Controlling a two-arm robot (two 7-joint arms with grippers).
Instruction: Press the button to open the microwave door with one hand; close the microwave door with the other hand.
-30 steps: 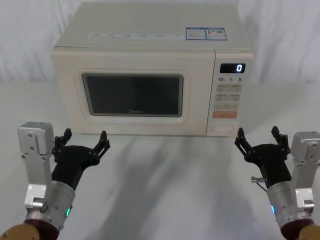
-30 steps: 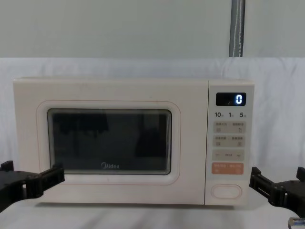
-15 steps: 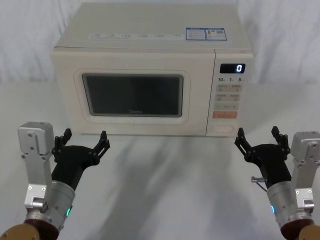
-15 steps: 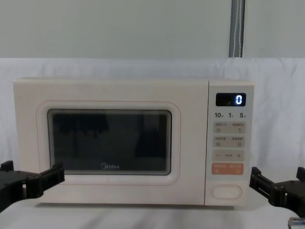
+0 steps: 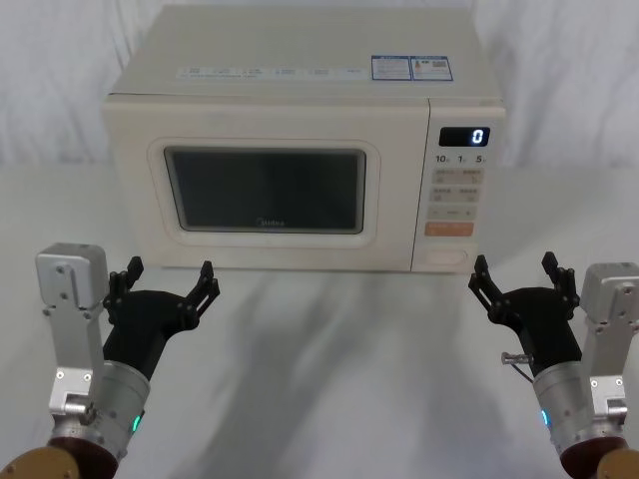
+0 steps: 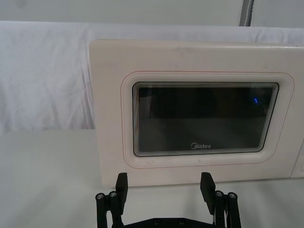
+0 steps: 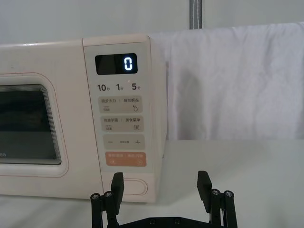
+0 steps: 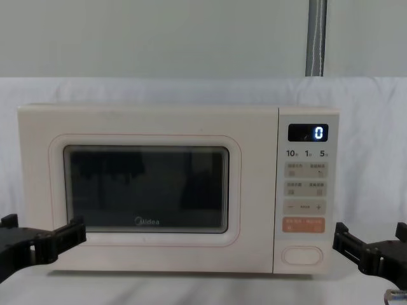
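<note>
- Microwave door [image 5: 265, 190] sits shut at the back of the counter [image 5: 339, 339]; button [image 5: 446, 257] lies at the control panel's foot.
- Right hand [image 5: 521, 279], spread wide and empty, hangs just short of it. Drift upward and you hit the orange key [image 5: 448, 229].
- Left hand [image 5: 168, 281], spread and empty, waits before the door's lower edge, where you risk the door swinging out into it.

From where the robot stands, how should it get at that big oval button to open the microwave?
Not gripped but pushed: the button is a flat oval at the bottom of the control panel, facing the robot. Judging by that, come straight from the front and press its middle. The right gripper, jaws open, sits just in front; the left gripper faces the microwave door.
</note>
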